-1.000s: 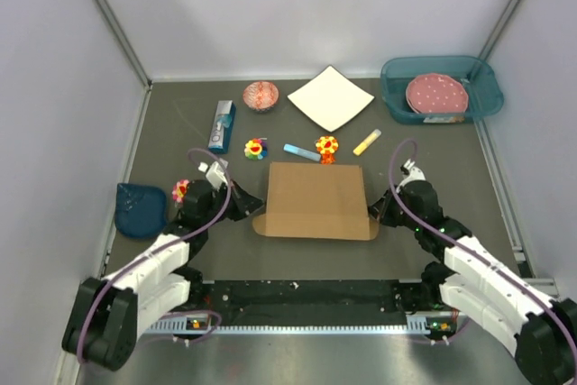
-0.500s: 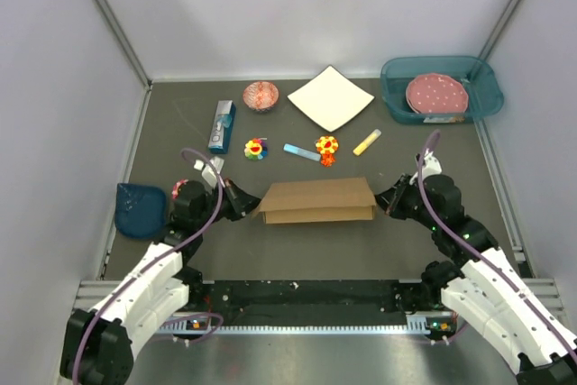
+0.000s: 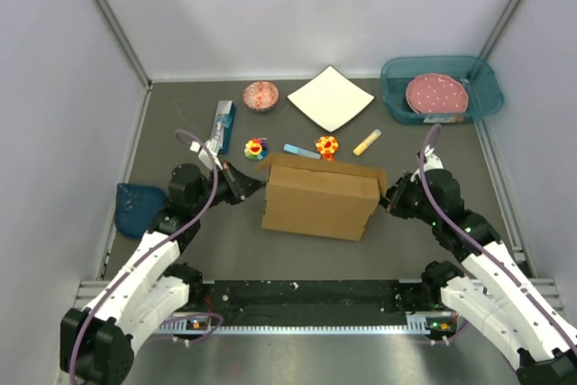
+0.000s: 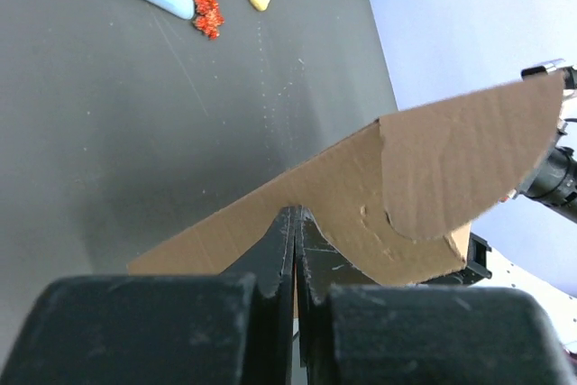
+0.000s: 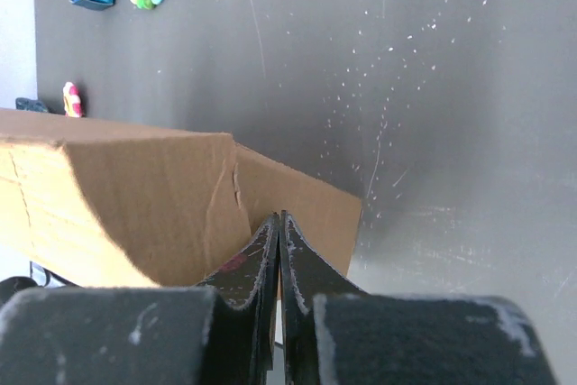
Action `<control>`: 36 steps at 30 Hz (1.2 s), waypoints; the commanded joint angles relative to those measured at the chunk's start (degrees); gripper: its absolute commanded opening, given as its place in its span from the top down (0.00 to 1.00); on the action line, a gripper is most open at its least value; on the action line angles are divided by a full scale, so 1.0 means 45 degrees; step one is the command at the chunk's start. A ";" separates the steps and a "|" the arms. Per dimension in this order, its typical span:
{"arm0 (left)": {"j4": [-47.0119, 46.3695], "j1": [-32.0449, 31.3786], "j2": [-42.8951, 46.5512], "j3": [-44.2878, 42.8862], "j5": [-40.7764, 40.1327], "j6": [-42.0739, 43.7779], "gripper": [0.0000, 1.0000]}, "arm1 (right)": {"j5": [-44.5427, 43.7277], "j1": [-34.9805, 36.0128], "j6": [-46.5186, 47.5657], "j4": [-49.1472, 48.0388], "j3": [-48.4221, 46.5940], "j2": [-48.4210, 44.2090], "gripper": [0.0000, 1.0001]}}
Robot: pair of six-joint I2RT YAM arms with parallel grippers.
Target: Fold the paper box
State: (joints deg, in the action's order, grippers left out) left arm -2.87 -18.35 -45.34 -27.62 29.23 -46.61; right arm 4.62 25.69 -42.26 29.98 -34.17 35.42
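Observation:
The paper box is a brown cardboard box held up off the dark table between both arms, its broad face tilted toward the camera. My left gripper is shut on its left edge. In the left wrist view that gripper pinches the cardboard, and a rounded flap sticks up on the right. My right gripper is shut on the box's right edge. In the right wrist view that gripper clamps the cardboard where a side panel folds back.
Behind the box lie a blue stick, a yellow stick and two small colourful toys. Further back are a white paper sheet, a red bowl, a blue carton and a teal tray holding a pink plate. A blue pouch lies at the left.
The box was held lower over the table a second ago. Both grippers have raised it, and it now stands tilted up. Both wrists moved up and away from the bases.

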 commanded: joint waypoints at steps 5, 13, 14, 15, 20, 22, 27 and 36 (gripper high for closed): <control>-0.1645 -0.0141 -0.0236 0.1565 0.0614 -0.0228 1.00 | 0.0613 0.0072 -0.0043 -0.1446 0.0640 0.0040 1.00; -0.1475 -0.0122 -0.0237 0.2563 -0.0047 0.0141 1.00 | 0.0224 0.0052 0.0329 -0.1585 0.1071 -0.0272 1.00; -0.1142 -0.0122 0.0015 0.2408 -0.0302 0.0278 1.00 | 0.0126 0.0072 0.0348 -0.1429 0.1032 -0.0370 1.00; -0.0829 -0.0122 0.0172 0.2290 -0.0576 0.0396 0.98 | -0.0126 0.0072 0.0464 -0.1272 0.0954 -0.0584 1.00; 0.1415 -0.0122 0.1440 0.1607 -0.2935 0.0787 0.92 | -0.0967 0.0072 0.1031 0.0209 0.0019 -0.0606 0.97; 0.1828 -0.0122 0.1735 0.1431 -0.3447 0.0904 0.90 | -0.1436 0.0072 0.1304 0.0544 -0.0237 -0.0586 0.95; 0.3233 -0.0122 0.2165 0.0689 -0.4735 0.1275 0.86 | -0.2859 0.0072 0.2064 0.2415 -0.1700 -0.0585 0.91; 0.6165 -0.0122 0.3571 -0.1108 -0.8233 0.1685 0.61 | -0.1364 0.0072 0.4192 0.4334 -0.4593 -0.1250 0.42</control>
State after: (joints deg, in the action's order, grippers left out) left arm 19.44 -18.81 -32.82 -27.64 1.28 -41.32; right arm -6.70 25.74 -30.06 45.71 -50.26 31.33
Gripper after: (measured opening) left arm 0.345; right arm 0.535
